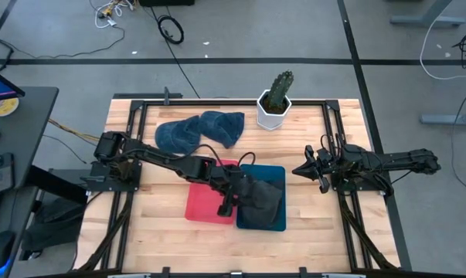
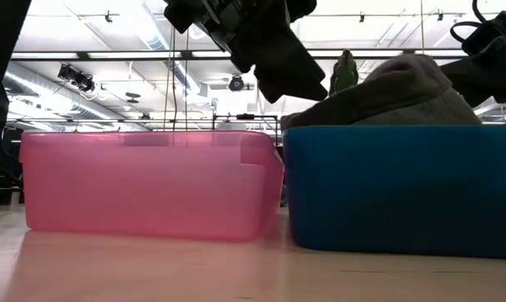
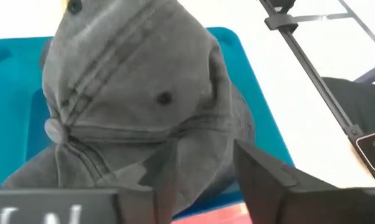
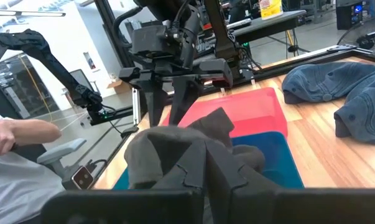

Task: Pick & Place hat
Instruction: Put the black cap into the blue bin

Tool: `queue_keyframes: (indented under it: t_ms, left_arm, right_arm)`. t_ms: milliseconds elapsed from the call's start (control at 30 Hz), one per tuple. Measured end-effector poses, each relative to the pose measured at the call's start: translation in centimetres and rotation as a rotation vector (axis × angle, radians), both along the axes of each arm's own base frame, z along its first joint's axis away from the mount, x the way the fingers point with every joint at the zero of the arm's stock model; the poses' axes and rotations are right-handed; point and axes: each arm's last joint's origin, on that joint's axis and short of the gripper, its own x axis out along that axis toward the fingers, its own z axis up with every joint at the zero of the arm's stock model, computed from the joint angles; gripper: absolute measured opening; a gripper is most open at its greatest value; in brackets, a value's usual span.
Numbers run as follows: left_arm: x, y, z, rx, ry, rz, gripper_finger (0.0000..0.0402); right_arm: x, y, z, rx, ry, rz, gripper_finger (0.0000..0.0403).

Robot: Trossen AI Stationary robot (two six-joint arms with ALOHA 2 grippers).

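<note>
A grey cap (image 1: pixel 262 199) lies in the blue bin (image 1: pixel 273 171) with its crown up, bulging above the bin's rim (image 2: pixel 404 88). My left gripper (image 3: pixel 206 149) is open just above the cap's edge on the pink-bin side. Its two fingers (image 4: pixel 151 112) slant down over a raised flap of the cap (image 4: pixel 217 121). The pink bin (image 1: pixel 202 207) stands against the blue bin's left side. My right gripper (image 1: pixel 298 170) waits at the table's right, shut, pointing level toward the bins. My left gripper's fingers stand apart on either side of the grey cap's near edge (image 3: pixel 175 168), coming from the table's left and slanting down. Whether a finger touches the cloth I cannot tell. The cap rests in the blue bin.
Two blue denim hats (image 1: pixel 202 130) lie at the far left of the table. A potted cactus (image 1: pixel 275 104) stands at the far edge. A black frame (image 1: pixel 333 139) runs around the tabletop. A person's hand (image 4: pixel 25 134) shows beyond the table.
</note>
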Motion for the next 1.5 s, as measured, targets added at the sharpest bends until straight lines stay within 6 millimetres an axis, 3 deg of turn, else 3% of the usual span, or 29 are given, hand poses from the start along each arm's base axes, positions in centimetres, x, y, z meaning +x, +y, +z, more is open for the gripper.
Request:
queue_keyframes:
  t_ms: [167, 333, 500, 667, 733, 1000, 1200, 1333, 1500]
  left_arm:
    - [0.0, 0.0, 0.6, -0.006, -0.032, 0.001, 0.0213]
    - [-0.5, -0.5, 3.4, 0.006, -0.116, -0.033, 0.0228]
    - [-0.4, -2.3, 5.7, 0.086, -0.228, -0.128, 0.0176]
    - [-0.5, -2.9, 5.5, 0.206, -0.267, -0.204, 0.0047]
    - [-0.4, -2.5, 5.4, 0.208, -0.265, -0.192, 0.0014]
    - [-0.2, -1.5, 5.4, 0.176, -0.242, -0.138, 0.0004]
    - [-0.9, -1.0, 6.9, 0.14, -0.254, -0.075, 0.0005]
    - [-2.5, -0.6, 7.6, 0.117, -0.158, -0.049, 0.001]
    - [-5.8, -0.7, 9.1, 0.104, -0.009, -0.049, 0.0013]
  right_arm:
    - [0.0, 0.0, 0.0, 0.0, 0.0, 0.0, 0.0013]
    - [0.0, 0.0, 0.0, 0.0, 0.0, 0.0, 0.0013]
    - [0.0, 0.0, 0.0, 0.0, 0.001, 0.0, 0.0013]
    - [0.0, 0.0, 0.0, 0.0, 0.0, 0.0, 0.0013]
    - [0.0, 0.0, 0.0, 0.0, 0.0, 0.0, 0.0013]
    - [0.0, 0.0, 0.0, 0.0, 0.0, 0.0, 0.0013]
    - [0.0, 0.0, 0.0, 0.0, 0.001, 0.0, 0.0013]
    - [0.0, 0.0, 0.0, 0.0, 0.0, 0.0, 0.0013]
    - [0.0, 0.0, 0.0, 0.029, 0.006, -0.001, 0.0013]
